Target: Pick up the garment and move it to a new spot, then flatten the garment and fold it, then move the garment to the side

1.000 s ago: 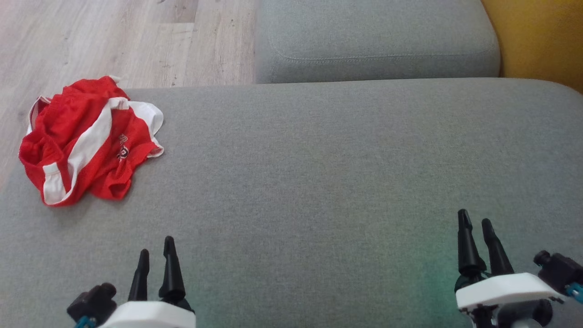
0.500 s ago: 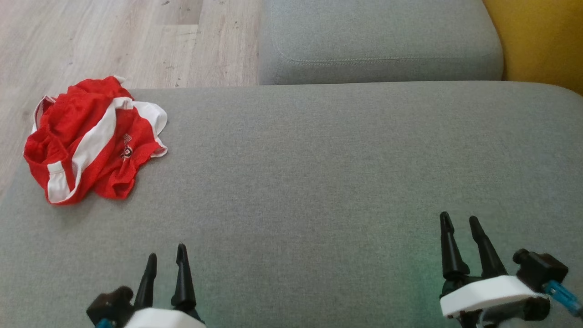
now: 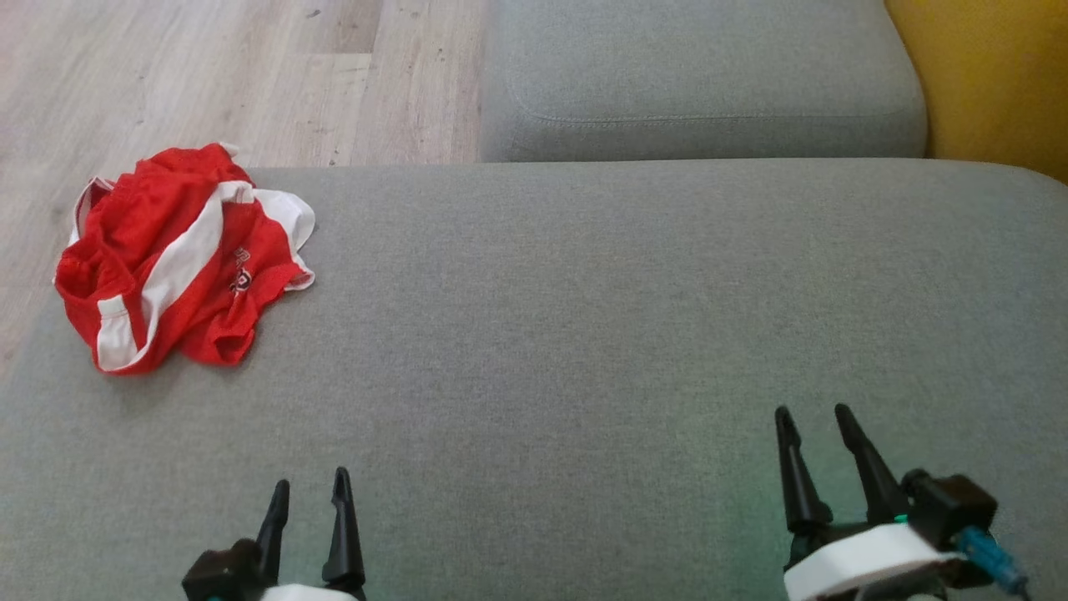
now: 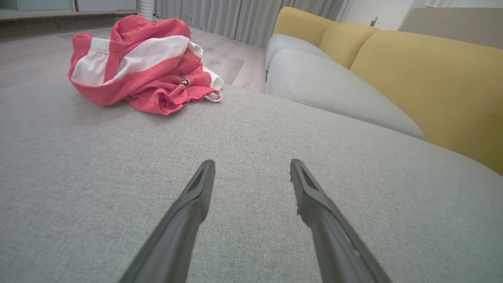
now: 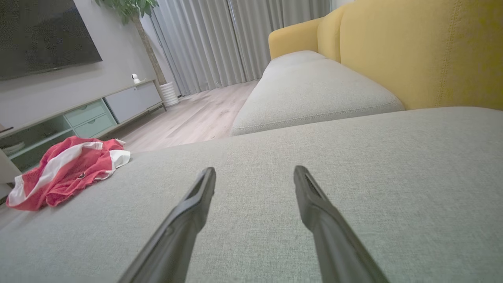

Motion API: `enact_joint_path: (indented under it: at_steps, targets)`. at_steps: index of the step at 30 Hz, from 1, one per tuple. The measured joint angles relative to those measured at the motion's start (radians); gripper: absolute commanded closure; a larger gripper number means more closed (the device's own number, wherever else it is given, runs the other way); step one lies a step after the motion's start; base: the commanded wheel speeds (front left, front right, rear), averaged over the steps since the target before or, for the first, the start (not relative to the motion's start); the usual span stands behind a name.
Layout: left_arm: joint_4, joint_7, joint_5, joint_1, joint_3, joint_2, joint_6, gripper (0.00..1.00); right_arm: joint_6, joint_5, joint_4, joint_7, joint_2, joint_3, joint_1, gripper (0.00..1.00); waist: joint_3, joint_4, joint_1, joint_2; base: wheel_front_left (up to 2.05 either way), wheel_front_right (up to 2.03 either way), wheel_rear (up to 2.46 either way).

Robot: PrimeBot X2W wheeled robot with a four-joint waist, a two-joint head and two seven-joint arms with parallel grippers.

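The garment (image 3: 179,259) is a crumpled red piece with white stripes, lying at the far left corner of the grey sofa cushion (image 3: 584,334). It also appears upper left in the left wrist view (image 4: 141,67) and at the left in the right wrist view (image 5: 65,169). My left gripper (image 3: 310,491) hovers open near the front edge, well short of the garment, nothing between its fingers (image 4: 196,196). My right gripper (image 3: 813,416) is open and empty at the lower right, far from the garment.
Beyond the cushion lies a second grey seat cushion (image 3: 701,83) and a yellow backrest (image 3: 993,75) on the right. Wooden floor (image 3: 209,75) runs past the cushion's far left edge. A TV cabinet (image 5: 90,114) and curtains (image 5: 235,39) stand across the room.
The head view has shifted, so the garment and cushions sit slightly lower and to the right. Both grippers appear lower in the view; the right one has moved left. Both stay open.
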Motion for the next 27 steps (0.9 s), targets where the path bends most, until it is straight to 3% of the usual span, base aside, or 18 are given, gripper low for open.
enact_joint_path:
  at_steps: [21, 27]
  targets:
    - [-0.035, -0.021, 0.190, 0.024, -0.035, 0.015, 0.039, 0.00, 0.000, -0.191, -0.008, -0.030, 0.000, 0.001, 0.025, 0.00, -0.013, 0.013, 0.0001, 0.0000, 0.00, 0.00, 0.00]
    - [-0.037, -0.021, 0.190, 0.037, -0.035, 0.015, 0.044, 0.00, 0.000, -0.190, -0.007, -0.020, 0.000, -0.018, 0.025, 0.00, -0.012, 0.013, 0.0001, 0.0000, 0.00, 0.00, 0.00]
